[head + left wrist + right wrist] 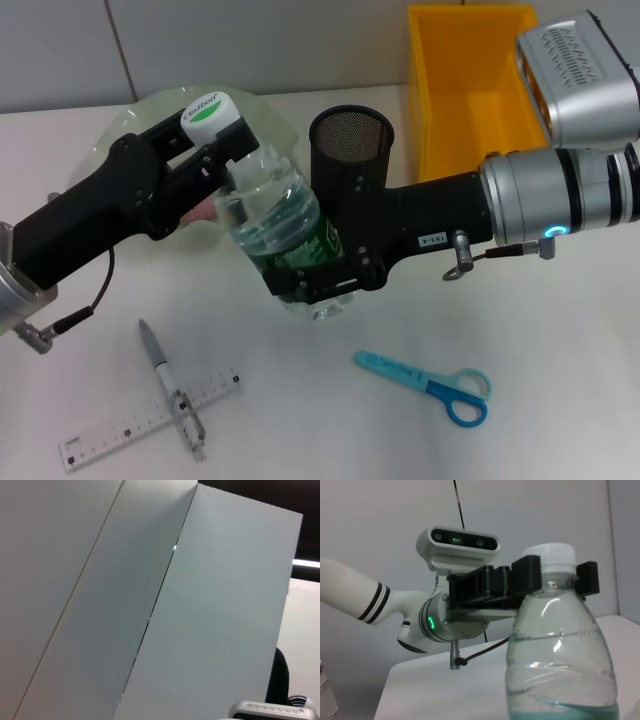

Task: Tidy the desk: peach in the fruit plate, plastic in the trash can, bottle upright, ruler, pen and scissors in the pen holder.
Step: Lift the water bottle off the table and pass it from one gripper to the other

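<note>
On the white desk [560,330], both arms share the clear plastic water bottle [275,225] with a green label, just left of the black mesh pen holder [350,140]. The right tool [315,275] clamps its lower body, the left tool [225,150] its neck, apparently to steady it upright. The white-green cap's writing reads 'Cestbon'.

Bottle [275,215] clear glossy plastic; pen holder [351,145] black metal mesh.
</note>
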Robot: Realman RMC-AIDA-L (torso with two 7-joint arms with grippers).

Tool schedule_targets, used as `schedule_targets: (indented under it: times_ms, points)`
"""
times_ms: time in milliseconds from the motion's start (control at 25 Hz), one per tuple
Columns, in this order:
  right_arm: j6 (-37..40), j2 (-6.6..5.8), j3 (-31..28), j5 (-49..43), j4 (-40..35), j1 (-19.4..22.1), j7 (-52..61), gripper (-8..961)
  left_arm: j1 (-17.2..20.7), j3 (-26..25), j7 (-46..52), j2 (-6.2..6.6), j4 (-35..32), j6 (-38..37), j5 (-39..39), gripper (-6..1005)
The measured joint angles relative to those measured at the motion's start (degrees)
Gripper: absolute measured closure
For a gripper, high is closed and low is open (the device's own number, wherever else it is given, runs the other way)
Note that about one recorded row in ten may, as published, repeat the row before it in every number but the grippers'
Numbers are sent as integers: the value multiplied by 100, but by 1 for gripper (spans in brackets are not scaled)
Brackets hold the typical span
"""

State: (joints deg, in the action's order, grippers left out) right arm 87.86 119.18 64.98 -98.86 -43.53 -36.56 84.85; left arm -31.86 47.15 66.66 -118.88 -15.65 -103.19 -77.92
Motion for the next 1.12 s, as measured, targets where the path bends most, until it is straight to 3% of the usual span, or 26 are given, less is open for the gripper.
schedule_targets:
  times_ms: [1120]
  points:
    - [-157, 0, 137, -257, 29, 15, 39, 187, -31, -3, 25, 22, -37, 10, 41, 554]
